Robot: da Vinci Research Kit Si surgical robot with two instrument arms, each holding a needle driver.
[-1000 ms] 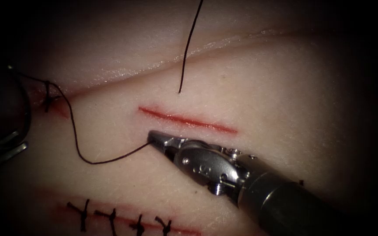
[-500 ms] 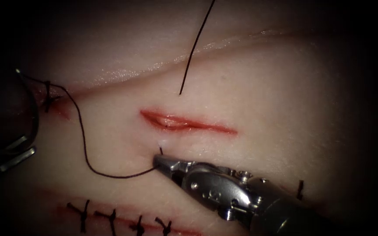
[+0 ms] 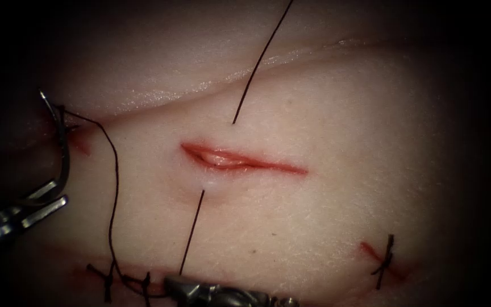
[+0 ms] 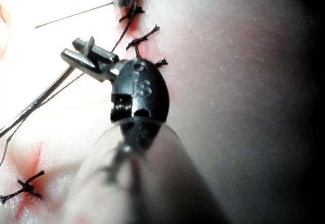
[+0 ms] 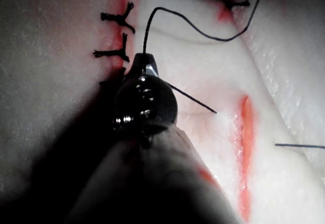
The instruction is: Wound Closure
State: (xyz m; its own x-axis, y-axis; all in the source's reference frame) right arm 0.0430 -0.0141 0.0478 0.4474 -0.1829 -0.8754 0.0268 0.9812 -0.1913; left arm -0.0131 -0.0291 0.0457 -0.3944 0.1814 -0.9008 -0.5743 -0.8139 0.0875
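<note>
Lying out of the tissue (image 3: 342, 142), the needle (image 3: 63, 153) stands at 9 o'clock, well to the left of the cut (image 3: 245, 162), its curve rising to a free end at 10 o'clock. The left tool (image 3: 26, 213) has its jaws closed on the lower end of that curve. The cut sits at the centre, its left half gaping and its edges lined with red fluid (image 3: 279, 166).

The thread (image 3: 191, 233) leaves the tissue just below the cut at 6 o'clock and runs straight to the right tool (image 3: 171, 281), whose jaws are closed on it at the 6 o'clock edge. A slack loop (image 3: 113, 187) joins the upper end of the needle to the same tool. A second strand (image 3: 259, 62) rises from above the cut toward 12 o'clock.

A row of finished stitches (image 3: 109, 278) lies at 7 o'clock, partly crossed by the loop; single stitches lie at 4 o'clock (image 3: 385, 254) and beside the needle (image 3: 66, 129).

The left wrist view shows the jaws clamping the needle's shaft. The right wrist view shows both strands meeting at its jaw tips.
</note>
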